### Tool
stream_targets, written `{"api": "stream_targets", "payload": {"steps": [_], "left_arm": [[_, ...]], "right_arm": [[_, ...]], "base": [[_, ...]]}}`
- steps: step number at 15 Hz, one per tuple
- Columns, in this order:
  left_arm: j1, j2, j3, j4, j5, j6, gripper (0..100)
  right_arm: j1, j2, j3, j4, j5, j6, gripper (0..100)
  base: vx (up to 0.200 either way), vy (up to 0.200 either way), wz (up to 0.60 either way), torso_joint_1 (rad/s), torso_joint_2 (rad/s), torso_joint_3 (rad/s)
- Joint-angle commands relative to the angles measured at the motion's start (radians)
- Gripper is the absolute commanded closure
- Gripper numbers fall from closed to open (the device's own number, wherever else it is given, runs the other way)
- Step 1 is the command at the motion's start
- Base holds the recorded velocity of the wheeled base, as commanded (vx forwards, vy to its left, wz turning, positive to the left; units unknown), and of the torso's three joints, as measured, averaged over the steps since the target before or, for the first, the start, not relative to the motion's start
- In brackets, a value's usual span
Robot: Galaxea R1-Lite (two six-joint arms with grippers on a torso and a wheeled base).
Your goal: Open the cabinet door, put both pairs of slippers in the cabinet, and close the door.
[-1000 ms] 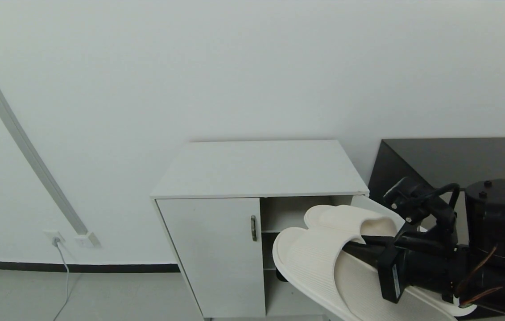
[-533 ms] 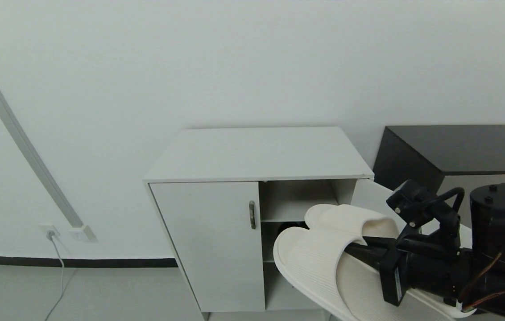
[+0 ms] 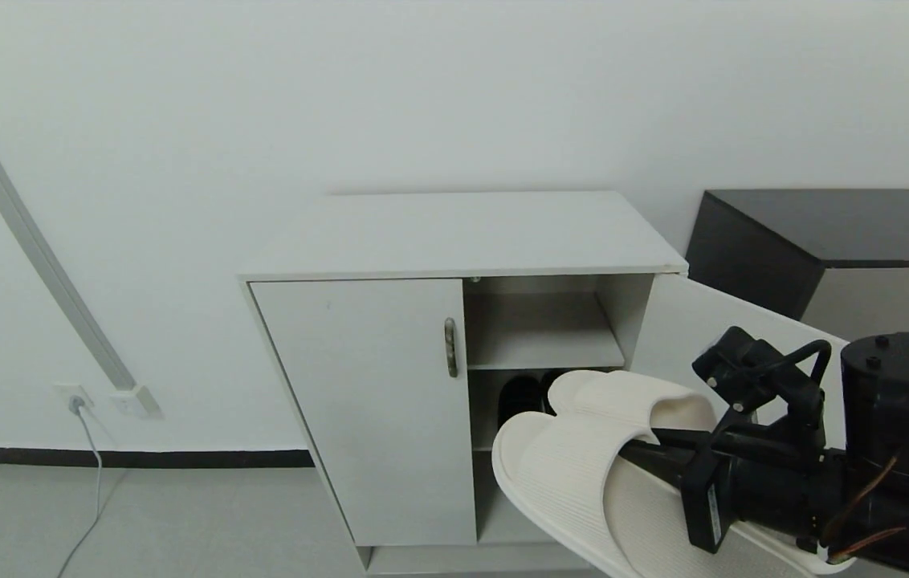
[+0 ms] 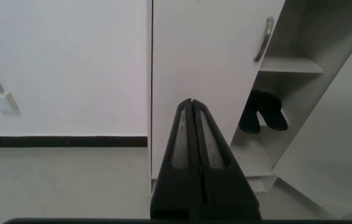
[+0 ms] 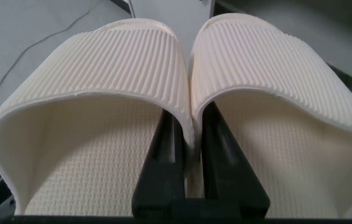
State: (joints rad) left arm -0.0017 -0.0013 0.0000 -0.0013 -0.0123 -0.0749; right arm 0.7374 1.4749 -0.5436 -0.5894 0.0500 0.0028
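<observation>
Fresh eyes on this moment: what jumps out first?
The cream slippers loom at the near right of the head view, pinched together by the right pincer in front of the cabinet. Its right door stands open, with a dark pair on a lower shelf inside. The left pincer is shut and empty, facing the closed left door.

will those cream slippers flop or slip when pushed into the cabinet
Probably fairly stiff: the cream slippers jut from the right end effector without sagging. Likely light, given the foamy ribbed straps. Pinched only by inner strap edges, they might twist if a toe catches the shelf.
</observation>
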Motion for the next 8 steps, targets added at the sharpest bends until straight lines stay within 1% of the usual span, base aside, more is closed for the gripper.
{"api": "stream_targets", "payload": {"steps": [1, 4, 8], "left_arm": [[0.000, 0.001, 0.000, 0.000, 0.000, 0.000, 100], [0.000, 0.001, 0.000, 0.000, 0.000, 0.000, 100], [0.000, 0.001, 0.000, 0.000, 0.000, 0.000, 100]], "right_arm": [[0.000, 0.010, 0.001, -0.001, 0.002, 0.000, 100], [0.000, 0.018, 0.001, -0.001, 0.002, 0.000, 100], [-0.001, 0.028, 0.002, -0.007, 0.002, 0.000, 100]], "base": [[0.000, 0.000, 0.00, -0.168, 0.50, 0.320], [0.000, 0.000, 0.00, -0.178, 0.50, 0.325], [0.000, 0.000, 0.00, -0.148, 0.48, 0.327]]}}
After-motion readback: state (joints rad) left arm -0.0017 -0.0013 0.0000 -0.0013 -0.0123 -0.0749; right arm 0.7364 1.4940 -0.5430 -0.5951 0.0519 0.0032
